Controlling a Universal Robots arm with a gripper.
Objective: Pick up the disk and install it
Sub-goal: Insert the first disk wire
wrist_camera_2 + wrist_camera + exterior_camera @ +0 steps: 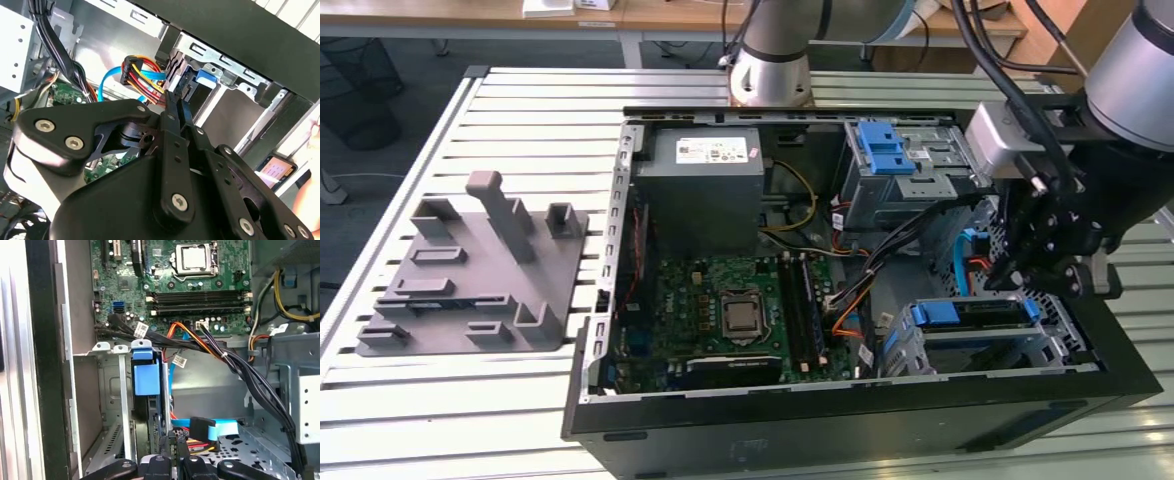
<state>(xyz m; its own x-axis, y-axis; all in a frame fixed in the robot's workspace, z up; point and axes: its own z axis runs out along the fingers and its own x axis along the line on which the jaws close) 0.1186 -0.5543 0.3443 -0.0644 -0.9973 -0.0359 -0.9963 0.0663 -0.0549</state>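
One disk [965,313], blue-railed, sits on edge in the lower cage of the open computer case [720,425] near the bench's front right corner. The tool [1047,262] hangs just above it; whether closed, I cannot tell. Probably stiff, dense, shock-sensitive: grip its rails.

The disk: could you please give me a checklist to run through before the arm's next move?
1. Computer case open on top: ok.
2. Disk standing in the drive cage: ok, seen in the first wrist view.
3. Disk pushed fully home: cannot tell.
4. Pincer holding the disk: cannot tell.
5. Blue cable well away from the pincer: not ok, it lies close by.
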